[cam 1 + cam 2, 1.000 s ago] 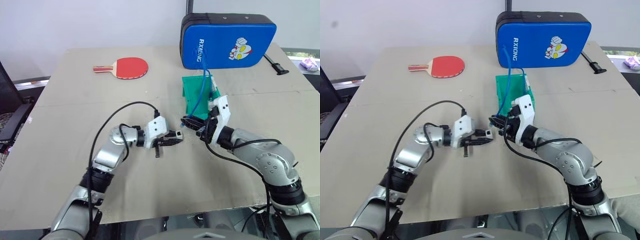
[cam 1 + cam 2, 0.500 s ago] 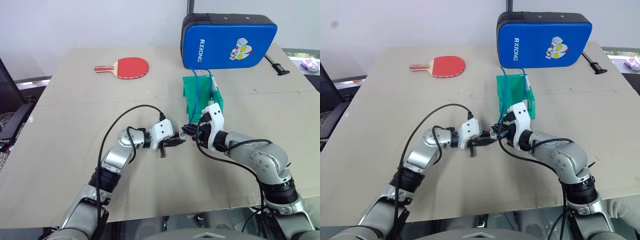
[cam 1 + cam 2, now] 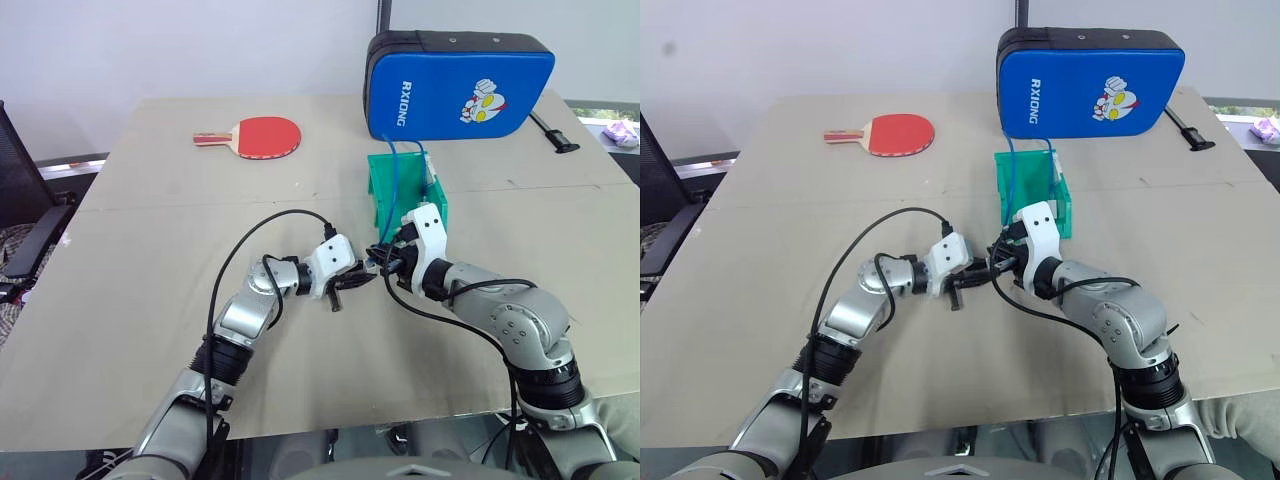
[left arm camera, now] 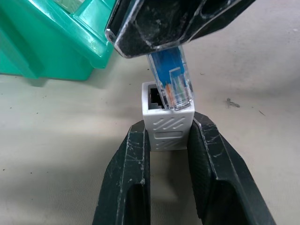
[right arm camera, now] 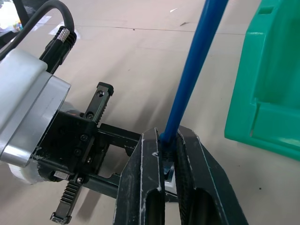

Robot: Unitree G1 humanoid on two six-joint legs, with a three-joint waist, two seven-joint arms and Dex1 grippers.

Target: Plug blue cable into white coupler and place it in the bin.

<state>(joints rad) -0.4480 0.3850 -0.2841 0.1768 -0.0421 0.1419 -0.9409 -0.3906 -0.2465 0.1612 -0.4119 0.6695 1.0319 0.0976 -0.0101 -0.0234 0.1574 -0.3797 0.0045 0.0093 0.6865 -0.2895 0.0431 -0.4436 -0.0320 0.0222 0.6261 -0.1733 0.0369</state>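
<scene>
The left gripper [image 4: 168,136], nearly closed, clamps the one white coupler [image 4: 167,127], socket facing the right gripper [image 5: 169,140]. That gripper, nearly closed, pinches the clear plug of the single blue cable [image 5: 194,70]. The plug tip overlaps the socket's rim, seemingly off-centre, not seated. The cable trails back to the one green bin [image 3: 382,180], just beyond both grippers.

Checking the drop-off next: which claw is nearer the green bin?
Right. The right claw holds the blue cable just in front of the bin; the left claw, gripping the white coupler, sits farther back.
</scene>
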